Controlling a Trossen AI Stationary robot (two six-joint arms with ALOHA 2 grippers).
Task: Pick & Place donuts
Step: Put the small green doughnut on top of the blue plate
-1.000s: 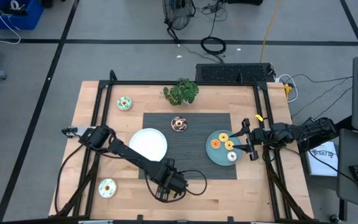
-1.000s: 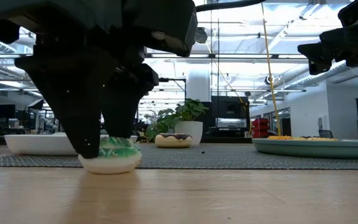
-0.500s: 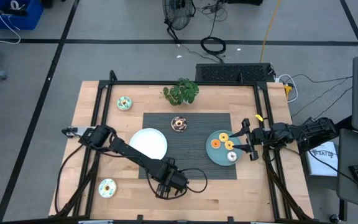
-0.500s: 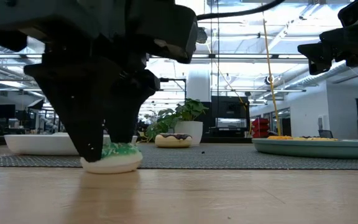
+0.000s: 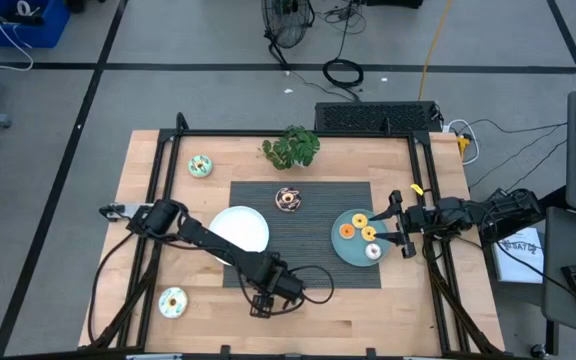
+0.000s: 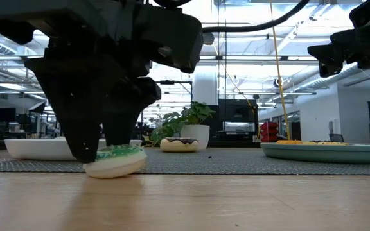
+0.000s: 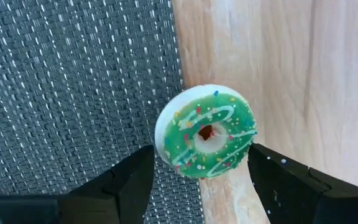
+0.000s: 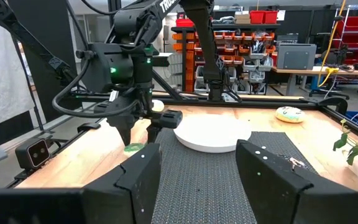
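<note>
Grip first: left gripper [image 5: 264, 300] low in the middle of the high view, fingers still part open around the green donut [image 7: 205, 130], which sits tilted with one edge off the wood in the low view, right at the mat [image 7: 73, 81] edge. Once gripped, best lifted straight up and slowly, keeping the squeeze even so the ring does not pivot between the pads; worth checking the tilt before travelling. Farther up the frame, white plate [image 5: 238, 231] left of centre and chocolate donut [image 5: 288, 199] on the mat beyond it: likely carry over either at height, no dragging. Right of centre, teal plate [image 5: 359, 238] with four donuts; right gripper [image 5: 402, 221] parked by its rim, jaws wide apart and empty. Farthest up, mint donut [image 5: 200, 166] and plant [image 5: 291, 147].
</note>
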